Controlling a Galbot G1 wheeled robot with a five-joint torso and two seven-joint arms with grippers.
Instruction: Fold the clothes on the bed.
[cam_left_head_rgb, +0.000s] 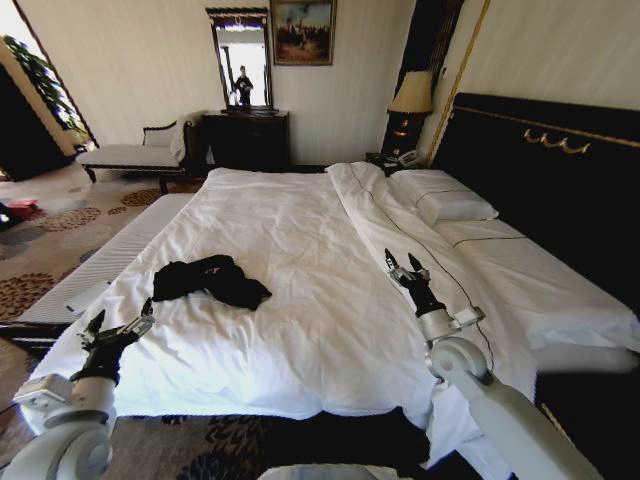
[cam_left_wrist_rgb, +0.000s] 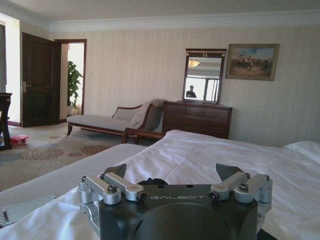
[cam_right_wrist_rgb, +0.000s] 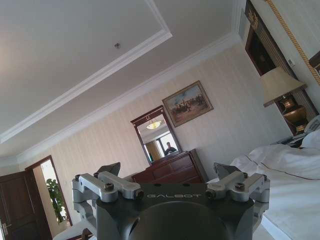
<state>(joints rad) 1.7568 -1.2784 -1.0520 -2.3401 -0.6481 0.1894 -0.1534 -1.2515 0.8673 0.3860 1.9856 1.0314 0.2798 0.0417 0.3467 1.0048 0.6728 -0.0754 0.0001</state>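
The white bed (cam_left_head_rgb: 300, 240) carries the crumpled black clothes (cam_left_head_rgb: 210, 279). The left end effector (cam_left_head_rgb: 118, 329) and right end effector (cam_left_head_rgb: 403, 265) hover nearby, both spread and holding nothing

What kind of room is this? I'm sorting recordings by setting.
Most likely a hotel bedroom: a large bed with white linen and a dark headboard, a chaise bench by the wall, and a dresser with a mirror. A crumpled black T-shirt lies on the bed.

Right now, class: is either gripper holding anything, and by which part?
Nothing is held. The left gripper and right gripper are open; the black T-shirt lies crumpled on the bed.
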